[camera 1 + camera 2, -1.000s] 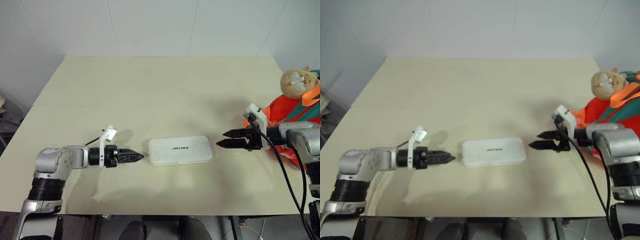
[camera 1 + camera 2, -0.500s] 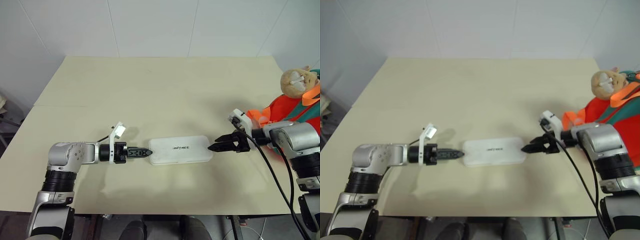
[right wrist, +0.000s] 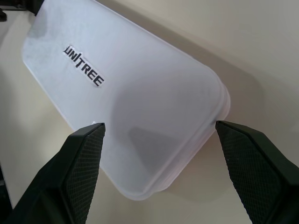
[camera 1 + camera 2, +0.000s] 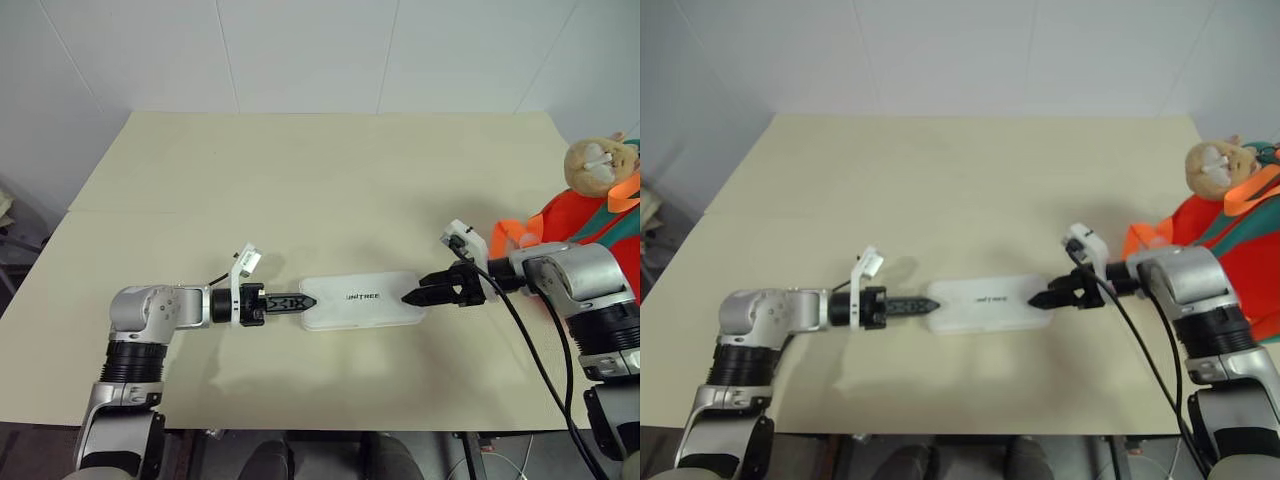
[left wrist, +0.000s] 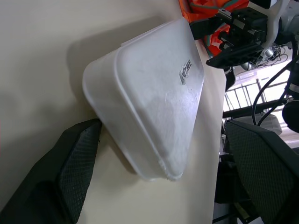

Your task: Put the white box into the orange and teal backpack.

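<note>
The white box (image 4: 362,300) lies flat on the table (image 4: 330,170), lettering up, midway along the near edge and a little back from it, its long sides running parallel with that edge. Over the last second both claws have closed in on it from its two short ends: a second ago each stood clear of the box with bare table between, and now the left claw (image 4: 297,302) has its tips at the left end, while the right claw (image 4: 414,296) has its tips at the right end. Both are spread wide; in the left wrist view one finger (image 5: 70,163) sits just beside the near corner of the box, and in the right wrist view the fingers (image 3: 86,154) stand to either side of the box's end without pressing on it. So the box is framed from both ends but, as far as I can judge, not yet gripped or lifted; it appears to rest in the same spot as before. The next step is probably a two-sided squeeze and lift. The orange and teal backpack (image 4: 585,215) sits at the table's right edge, beyond the right arm and well apart from the box, with its tan plush head (image 4: 597,162) on top; its opening is not visible, so what is inside cannot be told.
</note>
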Controlling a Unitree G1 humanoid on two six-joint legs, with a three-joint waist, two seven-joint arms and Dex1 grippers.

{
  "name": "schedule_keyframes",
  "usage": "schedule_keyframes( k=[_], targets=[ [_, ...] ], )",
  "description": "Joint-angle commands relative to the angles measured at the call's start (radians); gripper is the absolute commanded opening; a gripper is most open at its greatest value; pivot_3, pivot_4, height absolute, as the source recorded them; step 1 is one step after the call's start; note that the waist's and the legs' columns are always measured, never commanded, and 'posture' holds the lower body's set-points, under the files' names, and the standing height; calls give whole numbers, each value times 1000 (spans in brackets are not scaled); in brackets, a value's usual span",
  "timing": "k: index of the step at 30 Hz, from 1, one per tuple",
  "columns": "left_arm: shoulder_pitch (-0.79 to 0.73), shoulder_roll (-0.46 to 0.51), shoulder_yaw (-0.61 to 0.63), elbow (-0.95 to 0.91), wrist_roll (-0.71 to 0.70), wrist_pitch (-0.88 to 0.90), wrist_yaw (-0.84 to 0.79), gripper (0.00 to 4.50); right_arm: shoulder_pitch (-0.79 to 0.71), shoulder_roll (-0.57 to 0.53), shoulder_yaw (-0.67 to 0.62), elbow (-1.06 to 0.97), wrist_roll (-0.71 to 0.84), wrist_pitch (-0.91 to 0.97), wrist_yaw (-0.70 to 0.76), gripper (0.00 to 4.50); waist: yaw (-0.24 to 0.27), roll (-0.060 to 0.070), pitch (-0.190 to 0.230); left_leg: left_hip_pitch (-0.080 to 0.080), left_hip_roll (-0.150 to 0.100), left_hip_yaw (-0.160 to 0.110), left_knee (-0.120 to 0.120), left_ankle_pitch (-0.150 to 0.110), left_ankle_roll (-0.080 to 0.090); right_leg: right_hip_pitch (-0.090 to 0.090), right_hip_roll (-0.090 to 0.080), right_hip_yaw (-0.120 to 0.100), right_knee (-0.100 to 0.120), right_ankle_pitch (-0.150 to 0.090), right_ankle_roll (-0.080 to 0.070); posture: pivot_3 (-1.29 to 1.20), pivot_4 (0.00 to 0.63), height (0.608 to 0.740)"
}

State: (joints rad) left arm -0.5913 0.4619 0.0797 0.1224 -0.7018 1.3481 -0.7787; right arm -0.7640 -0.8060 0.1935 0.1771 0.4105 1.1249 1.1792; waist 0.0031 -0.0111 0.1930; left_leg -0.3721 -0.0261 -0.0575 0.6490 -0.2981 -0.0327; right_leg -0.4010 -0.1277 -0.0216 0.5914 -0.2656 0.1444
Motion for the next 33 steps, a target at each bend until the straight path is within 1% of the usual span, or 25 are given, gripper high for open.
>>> schedule_keyframes(
  k=[1, 7, 16, 24, 25, 27, 29, 33],
  targets=[
    [2, -21, -27, 21, -8, 46, 15, 4488, -11, 14, -2, -47, 29, 23, -2, 4500, 0, 0, 0, 0, 0, 0, 0, 0, 0, 0, 0, 0, 0, 0, 0, 0, 150, 740],
    [-18, -52, -20, 43, -7, 56, 31, 4488, -2, 51, -13, -71, 46, 39, -23, 4500, 1, 0, 0, 0, 0, 0, 0, 0, 0, 0, 0, 0, 0, 0, 0, 0, 150, 740],
    [-29, -68, -15, 59, -13, 75, 31, 4488, 16, 79, -20, -82, 61, 26, -48, 4500, 0, 0, 0, 0, -1, 0, 0, 0, 0, 0, -1, 0, 0, 0, 0, 0, 150, 740],
    [-40, -41, -27, 70, -15, 90, -1, 4488, 36, 58, -7, -82, 61, -22, -15, 4500, -3, 0, 0, 0, -1, 0, 0, 0, 0, 0, 0, 0, 0, 0, 0, 0, 150, 740],
    [-43, -37, -28, 73, -14, 90, -4, 4097, 41, 51, -5, -83, 59, -29, -7, 4500, -3, 0, 0, 0, -1, 0, 0, 0, 0, 0, 0, 0, 0, 0, 0, 0, 150, 740],
    [-51, -29, -26, 82, -16, 94, -12, 3604, 53, 30, 2, -84, 56, -47, 19, 4500, -3, 0, 0, 0, -1, 1, 0, 0, 0, 0, 0, 0, 0, 0, 1, 0, 150, 740],
    [-56, -17, -32, 85, -22, 98, -29, 2902, 63, 13, 6, -86, 53, -61, 39, 4500, -4, 0, 0, -1, -1, 1, 0, 0, 0, -1, 0, 0, -1, 0, 1, 0, 150, 740],
    [-60, 0, -31, 81, -34, 116, -48, 1713, 94, -26, 18, -94, 41, -99, 75, 4500, -4, 0, 0, -2, 0, 1, 0, 0, 0, -3, 0, 1, 0, 0, 1, 0, 150, 740]
  ],
)
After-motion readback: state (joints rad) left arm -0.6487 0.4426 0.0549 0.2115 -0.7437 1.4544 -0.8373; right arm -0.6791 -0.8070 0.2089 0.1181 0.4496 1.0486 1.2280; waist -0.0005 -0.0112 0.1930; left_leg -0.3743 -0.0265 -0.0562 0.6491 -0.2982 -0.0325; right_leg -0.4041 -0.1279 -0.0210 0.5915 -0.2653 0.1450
